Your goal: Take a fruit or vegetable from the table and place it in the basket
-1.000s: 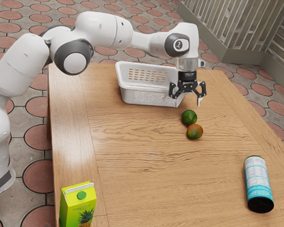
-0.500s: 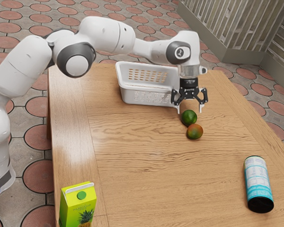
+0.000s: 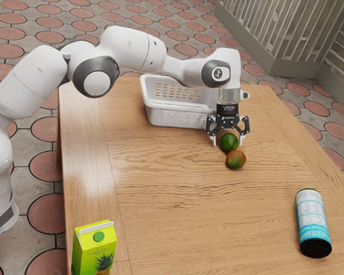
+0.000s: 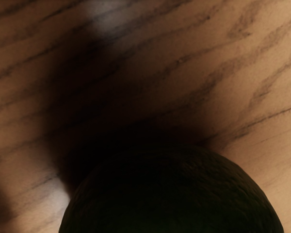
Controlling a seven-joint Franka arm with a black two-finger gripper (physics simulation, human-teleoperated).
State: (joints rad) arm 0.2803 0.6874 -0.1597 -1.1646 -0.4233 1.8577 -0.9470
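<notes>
Claw and green fruit at the tabletop. The claw (image 3: 228,142) pointed downward with its two fingers spread well apart, one on either side of the round green fruit (image 3: 229,140). The fruit lay on the tabletop (image 3: 166,183), directly beneath the palm and between the fingertips. A gap separated it from the finger toward the exterior view's left; the other fingertip was just beside it, and contact there could not be determined. The claw had hold of nothing. In the wrist view, the fruit's dark, rounded upper surface lay close under the hand, within a shadow on the wood grain. A second fruit (image 3: 235,160), mottled orange and green, lay immediately beside the first, on the side away from the white basket (image 3: 178,117). The basket was near the claw, toward the exterior view's left; the green fruit was outside it.
</notes>
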